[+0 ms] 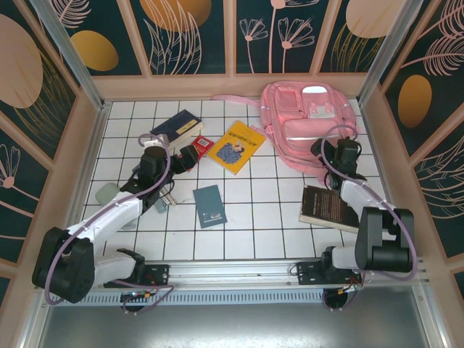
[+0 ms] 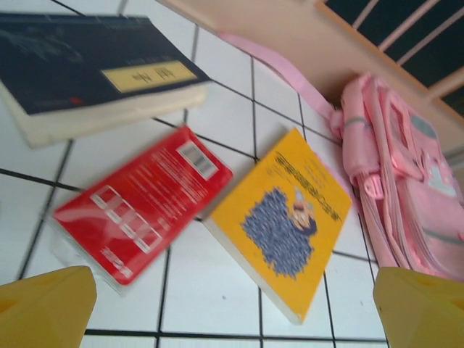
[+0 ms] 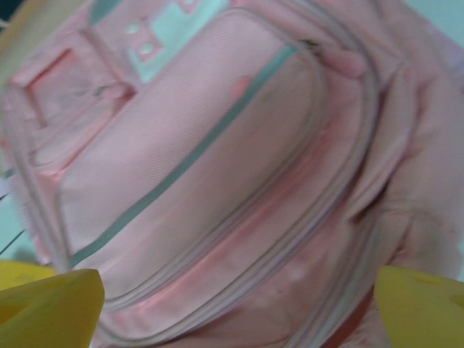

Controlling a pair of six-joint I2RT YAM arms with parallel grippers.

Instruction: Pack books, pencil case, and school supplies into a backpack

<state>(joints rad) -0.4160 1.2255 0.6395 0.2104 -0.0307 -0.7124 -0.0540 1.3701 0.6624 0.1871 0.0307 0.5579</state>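
1. Left pincer [image 2: 232, 315]: jaws spread wide, holding nothing, poised above the worktop [image 2: 210, 290] just short of the red piece [image 2: 145, 210] and the yellow book [image 2: 290, 217].
2. Right pincer [image 3: 235, 312]: jaws wide apart and empty, close over the pink backpack [image 3: 217, 167]; whether it touches the fabric cannot be told.
3. The backpack lies at the worktop's far right.

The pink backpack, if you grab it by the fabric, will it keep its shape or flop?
Probably floppy: the pink backpack lies slumped flat on the tiled table, and its fabric shows folds in the right wrist view. Likely light for its size, since it looks unfilled. A pinch may lift only a fold, not the whole bag.
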